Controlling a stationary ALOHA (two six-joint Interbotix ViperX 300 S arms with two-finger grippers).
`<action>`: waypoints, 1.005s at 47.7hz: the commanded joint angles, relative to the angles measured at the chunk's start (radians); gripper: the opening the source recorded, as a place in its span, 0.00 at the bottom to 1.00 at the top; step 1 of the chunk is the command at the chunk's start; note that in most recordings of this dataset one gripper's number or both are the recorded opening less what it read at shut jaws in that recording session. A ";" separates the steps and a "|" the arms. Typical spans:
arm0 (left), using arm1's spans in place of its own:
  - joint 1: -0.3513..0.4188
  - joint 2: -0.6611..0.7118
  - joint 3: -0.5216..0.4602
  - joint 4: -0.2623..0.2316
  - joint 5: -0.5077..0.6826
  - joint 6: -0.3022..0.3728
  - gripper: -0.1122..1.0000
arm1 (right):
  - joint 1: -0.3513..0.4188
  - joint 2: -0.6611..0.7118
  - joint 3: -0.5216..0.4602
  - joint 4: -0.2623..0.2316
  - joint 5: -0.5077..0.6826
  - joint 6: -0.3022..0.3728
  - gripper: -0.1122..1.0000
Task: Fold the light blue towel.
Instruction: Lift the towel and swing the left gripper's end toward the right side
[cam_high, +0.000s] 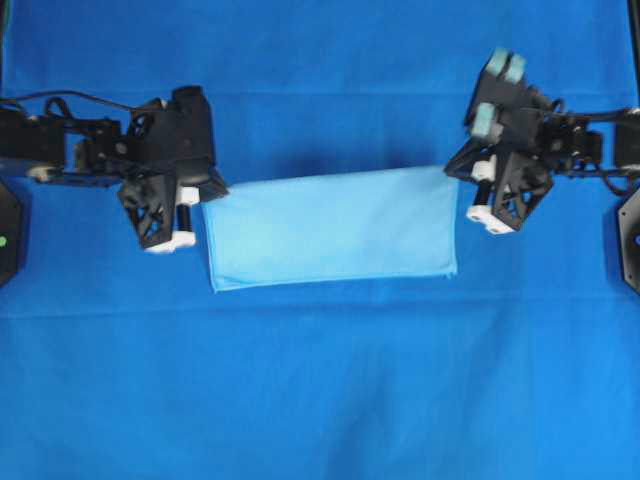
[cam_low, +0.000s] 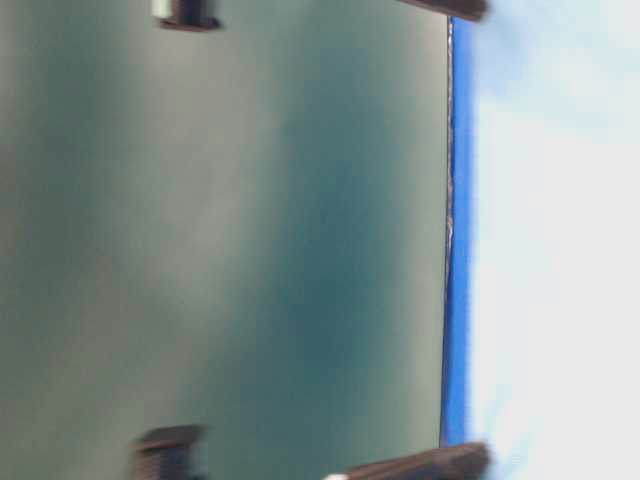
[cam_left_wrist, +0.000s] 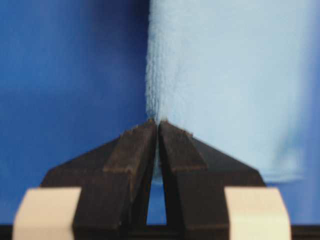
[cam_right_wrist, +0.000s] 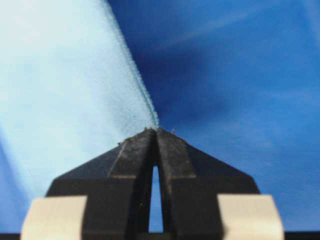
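The light blue towel lies as a wide rectangle, doubled over, in the middle of the overhead view. My left gripper is at its far left corner, and the left wrist view shows that gripper shut on the towel at its edge. My right gripper is at the far right corner. In the right wrist view the gripper is pinched shut on the hem of the towel. Both pinched corners look slightly raised.
A large royal-blue sheet covers the whole table under the towel. The arm bases stand at the left edge and the right edge. The table-level view is blurred and shows only a thin strip of the blue sheet.
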 joint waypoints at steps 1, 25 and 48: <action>-0.028 -0.066 -0.032 -0.002 0.014 0.002 0.12 | -0.002 -0.077 -0.026 -0.002 0.032 0.002 0.11; -0.061 -0.164 -0.041 -0.002 -0.009 -0.006 0.12 | 0.014 -0.272 -0.029 0.003 0.061 0.008 0.11; -0.239 -0.018 -0.164 -0.002 -0.141 -0.032 0.12 | -0.176 -0.067 -0.130 -0.029 -0.074 -0.018 0.11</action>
